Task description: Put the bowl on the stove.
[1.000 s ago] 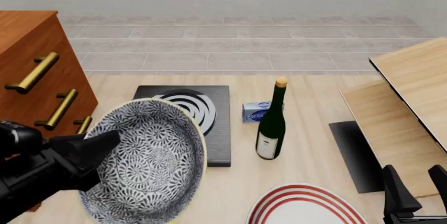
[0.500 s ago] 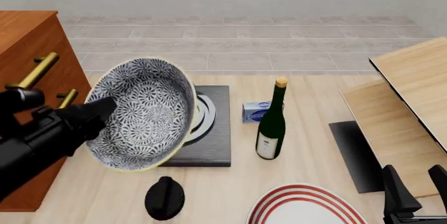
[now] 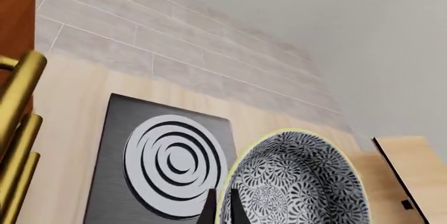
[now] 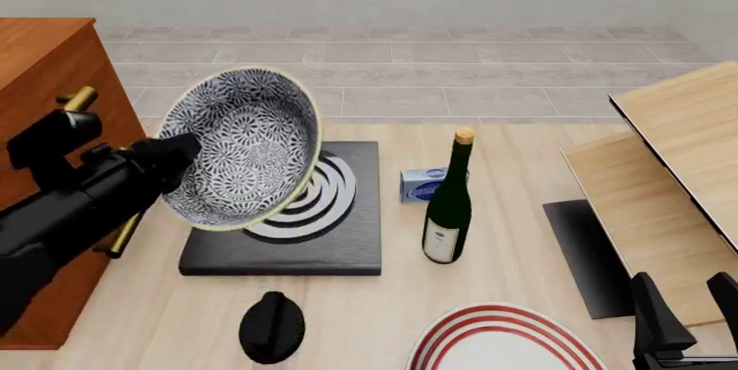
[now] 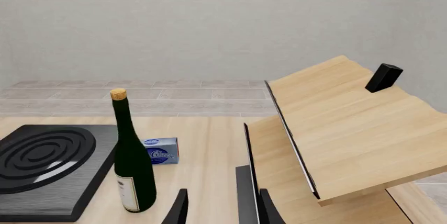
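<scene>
The bowl (image 4: 244,147), with a dark-and-white floral inside and a pale rim, hangs tilted on its side above the left half of the stove (image 4: 346,245), its opening turned toward the camera. My left gripper (image 4: 182,152) is shut on its left rim. In the left wrist view the bowl (image 3: 293,182) sits beside the stove's ring burner (image 3: 175,164), with my left gripper (image 3: 222,209) pinching the rim. Low at the right, my right gripper (image 4: 686,314) is open and holds nothing. In the right wrist view, my right gripper (image 5: 220,211) is open and the stove (image 5: 42,156) lies close by at the lower left.
A green wine bottle (image 4: 448,206) stands just right of the stove, a small blue box (image 4: 421,185) behind it. A black knob (image 4: 272,327) and a red-ringed plate (image 4: 502,344) lie in front. An orange dresser (image 4: 47,111) stands at the left, and slanted wooden boards (image 4: 669,171) at the right.
My left arm has carried the bowl away from the table's front-left, up and forward over the stove. The black knob has come into sight. The right arm has not moved.
</scene>
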Robot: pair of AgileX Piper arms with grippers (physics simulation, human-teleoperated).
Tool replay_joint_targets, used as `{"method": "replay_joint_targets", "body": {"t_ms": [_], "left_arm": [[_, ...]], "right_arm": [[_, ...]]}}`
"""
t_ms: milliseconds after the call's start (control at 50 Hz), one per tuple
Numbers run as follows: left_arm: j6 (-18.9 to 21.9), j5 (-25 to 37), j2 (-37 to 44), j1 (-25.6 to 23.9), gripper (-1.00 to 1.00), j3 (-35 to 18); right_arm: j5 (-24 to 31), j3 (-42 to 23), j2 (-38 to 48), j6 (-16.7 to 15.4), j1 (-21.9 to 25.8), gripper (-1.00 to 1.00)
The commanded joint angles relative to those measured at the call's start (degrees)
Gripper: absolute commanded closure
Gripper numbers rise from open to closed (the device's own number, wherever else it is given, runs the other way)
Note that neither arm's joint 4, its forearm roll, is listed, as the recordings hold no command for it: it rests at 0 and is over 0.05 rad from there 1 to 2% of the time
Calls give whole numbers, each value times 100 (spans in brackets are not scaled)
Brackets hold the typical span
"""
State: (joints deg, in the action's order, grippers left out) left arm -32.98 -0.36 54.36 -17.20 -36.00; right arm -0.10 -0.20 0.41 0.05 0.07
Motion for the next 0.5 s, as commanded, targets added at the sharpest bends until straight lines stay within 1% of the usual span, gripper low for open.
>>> {"method": "replay_joint_targets", "body": {"t_ms": [20, 80, 140, 180, 320, 500], "left_arm": [[70, -387, 779, 277, 100, -254], [92, -454, 928, 324, 100, -302], [77, -470, 968, 227, 100, -301], [98, -513, 1115, 300, 100, -365], [157, -630, 1421, 326, 100, -447], [238, -684, 1844, 337, 100, -712]], "right_arm": [[0, 0, 0, -1, 1, -100], [0, 0, 0, -1, 0, -100], [0, 0, 0, -1, 0, -100], [0, 0, -1, 0, -1, -100], [0, 0, 0, 0, 0, -100], [0, 0, 1, 0, 0, -100]]}}
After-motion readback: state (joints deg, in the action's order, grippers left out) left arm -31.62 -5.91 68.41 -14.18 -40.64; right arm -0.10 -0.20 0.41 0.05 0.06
